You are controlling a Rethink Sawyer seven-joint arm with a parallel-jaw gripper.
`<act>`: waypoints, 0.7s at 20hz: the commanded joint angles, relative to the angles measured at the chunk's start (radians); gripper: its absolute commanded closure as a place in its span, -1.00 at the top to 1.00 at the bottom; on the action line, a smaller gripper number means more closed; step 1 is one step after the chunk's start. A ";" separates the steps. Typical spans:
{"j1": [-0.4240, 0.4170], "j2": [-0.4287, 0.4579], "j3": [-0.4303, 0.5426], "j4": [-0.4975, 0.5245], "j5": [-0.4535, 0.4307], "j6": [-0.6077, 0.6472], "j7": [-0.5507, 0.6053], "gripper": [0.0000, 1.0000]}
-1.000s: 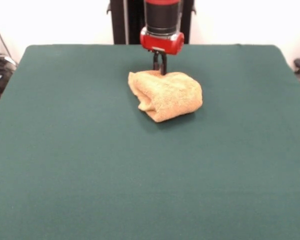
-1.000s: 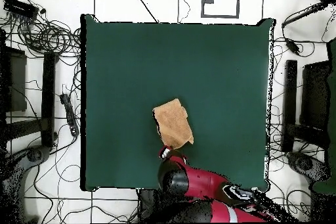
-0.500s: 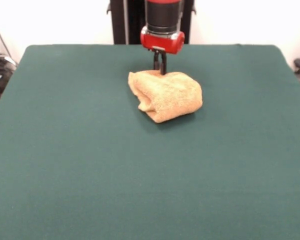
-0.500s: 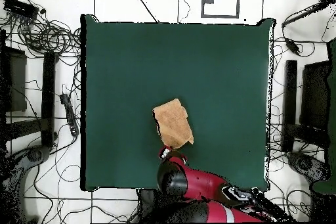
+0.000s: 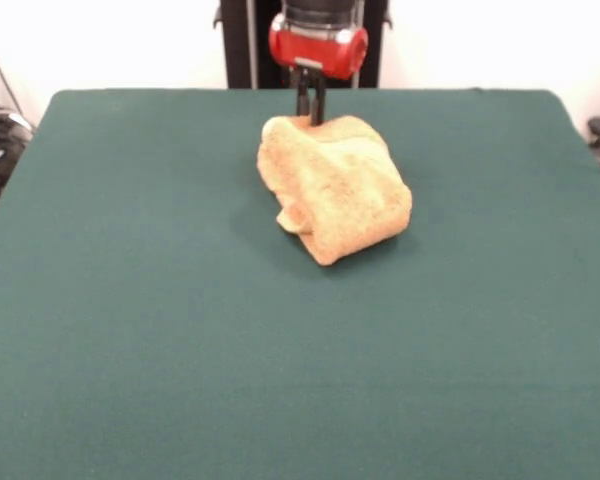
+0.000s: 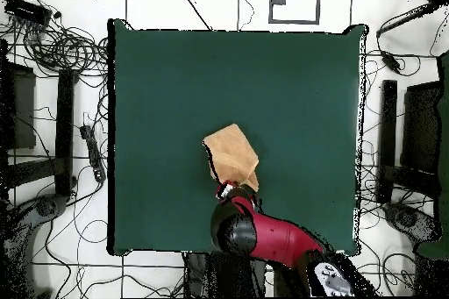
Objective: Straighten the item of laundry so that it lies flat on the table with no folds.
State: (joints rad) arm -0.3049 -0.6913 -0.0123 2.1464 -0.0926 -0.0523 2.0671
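Observation:
The golden-orange towel [image 5: 335,185] lies bunched and folded on the dark green table [image 5: 130,320], toward its far middle. My gripper [image 5: 311,108] comes down from above and is shut on the towel's far edge, holding that edge lifted while the near part rests on the table. In the overhead view the towel [image 6: 232,155] sits just above my gripper [image 6: 230,191], near the bottom middle of the table [image 6: 175,76]. No stripes or tag show.
The black pedestal [image 5: 250,40] stands behind the table's far edge. In the overhead view, cables [image 6: 53,41] and dark stands [image 6: 61,129] lie on the floor around the table. The table stretches wide on all sides of the towel.
My gripper has risen with the towel's far edge in it. The towel now stands taller, and its far part has left the table.

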 commanded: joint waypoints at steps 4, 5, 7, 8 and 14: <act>0.022 -0.170 0.109 -0.169 0.108 0.295 0.097 -1.00; 0.015 -0.170 0.126 -0.179 0.113 0.301 0.097 -1.00; 0.027 -0.156 0.133 -0.222 0.113 0.306 0.090 -1.00; 0.038 -0.143 0.132 -0.247 0.114 0.305 0.092 -1.00; 0.079 -0.086 0.136 -0.358 0.142 0.329 0.115 -1.00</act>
State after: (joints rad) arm -0.2755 -0.8290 -0.0026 1.9429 -0.0318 0.1672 2.0671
